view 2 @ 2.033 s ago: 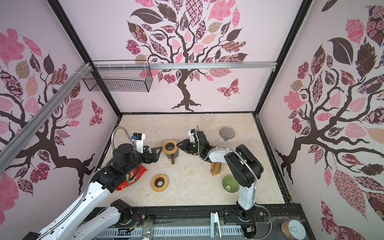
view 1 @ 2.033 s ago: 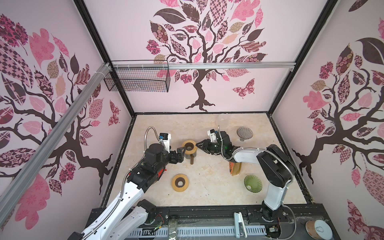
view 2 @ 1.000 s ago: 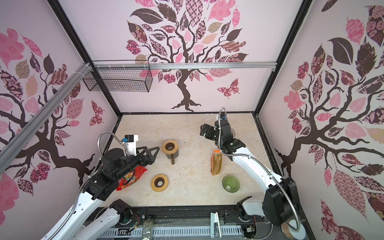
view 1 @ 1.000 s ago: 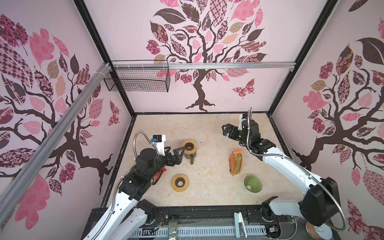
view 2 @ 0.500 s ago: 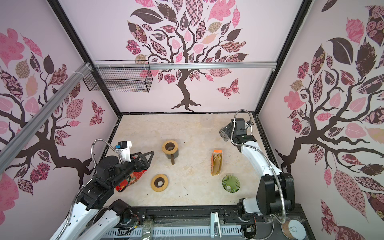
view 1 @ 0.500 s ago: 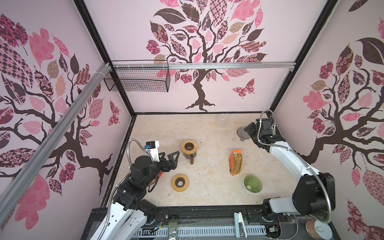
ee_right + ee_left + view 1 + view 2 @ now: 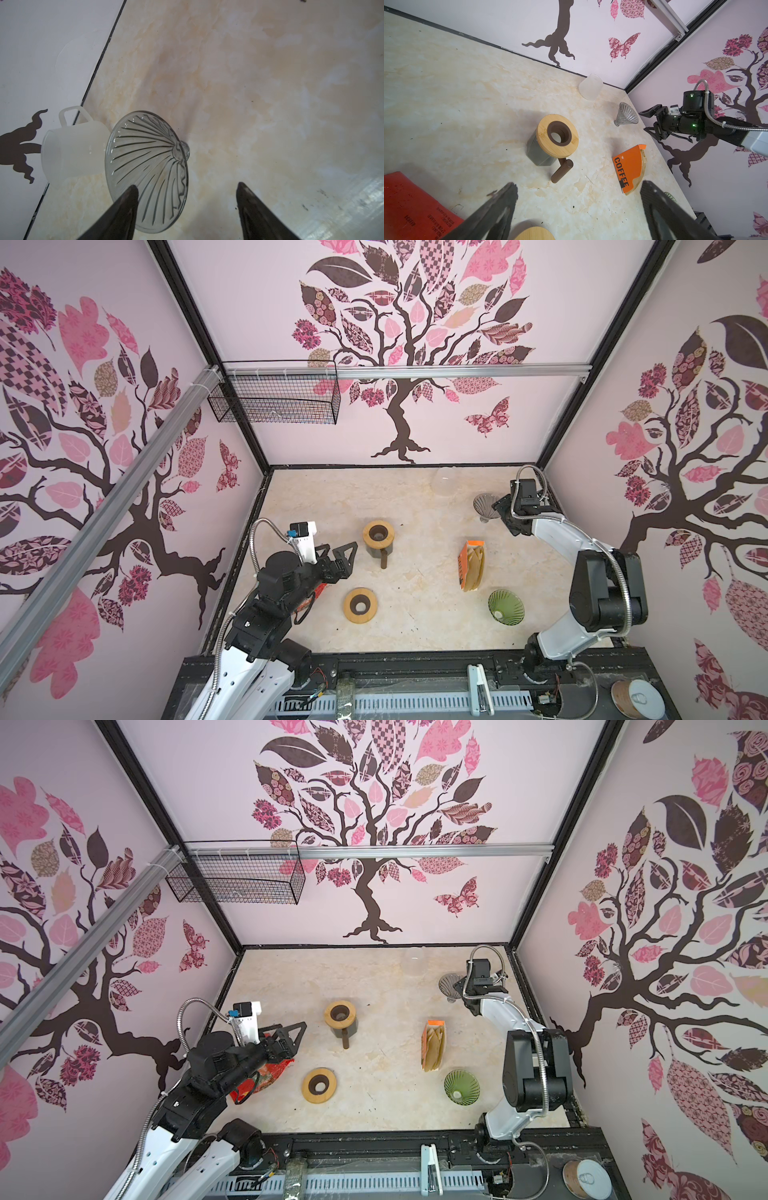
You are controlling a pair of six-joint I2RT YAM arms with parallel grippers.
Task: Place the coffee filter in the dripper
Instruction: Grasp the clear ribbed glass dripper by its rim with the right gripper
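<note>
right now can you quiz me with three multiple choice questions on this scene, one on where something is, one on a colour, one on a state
1. Where does the clear glass dripper sit?
A. at the far right of the table, beside the right gripper
B. at the front left corner
C. in the very middle

2. What colour is the front dripper, near the right arm's base?
A. blue
B. green
C. red

3. How is the left gripper?
A. shut tight
B. gripping something
C. open, holding nothing

Answers:
1 A: both top views show it next to the right gripper near the far right corner.
2 B: its ribbed bowl is green in both top views.
3 C: in the left wrist view its jaws stand wide apart with nothing held between them.
</note>
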